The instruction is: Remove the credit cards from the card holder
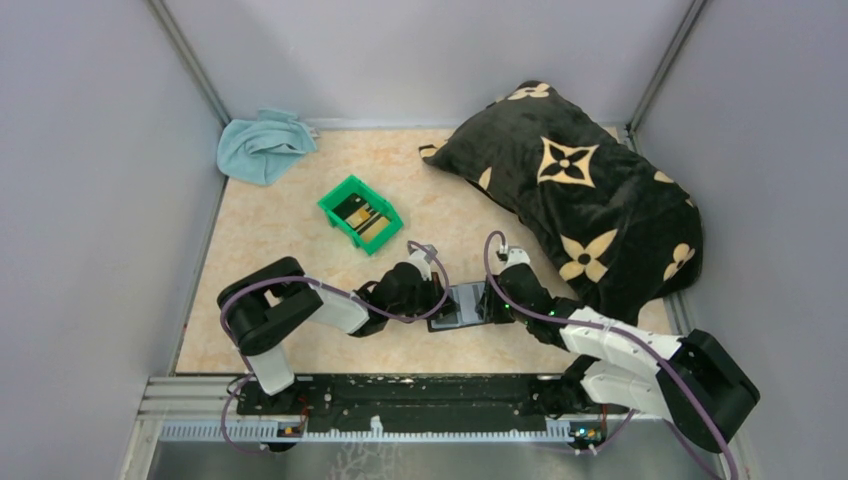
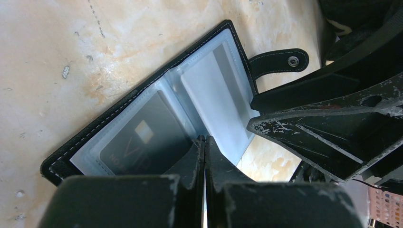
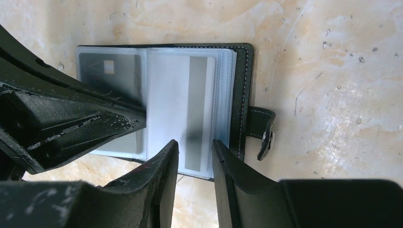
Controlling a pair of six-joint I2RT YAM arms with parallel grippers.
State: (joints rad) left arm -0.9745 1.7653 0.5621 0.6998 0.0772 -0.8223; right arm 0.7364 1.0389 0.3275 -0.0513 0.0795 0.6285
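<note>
The black card holder (image 1: 461,306) lies open on the table between my two grippers. In the left wrist view its left clear sleeve holds a dark credit card (image 2: 142,137) with a gold chip, and its right sleeve holds a pale grey-white card (image 2: 214,90). My left gripper (image 2: 205,139) is shut, with its tips down on the holder by the fold. My right gripper (image 3: 195,145) is open, with its jaws standing either side of the near edge of the pale card (image 3: 183,104) and not closed on it. The dark card (image 3: 109,71) is partly hidden by the left gripper.
A green bin (image 1: 360,212) with dark cards in it stands at the back left of the holder. A blue cloth (image 1: 262,145) lies in the far left corner. A large black pillow (image 1: 580,190) with tan flowers fills the right back. The holder's snap strap (image 3: 266,135) sticks out to its right.
</note>
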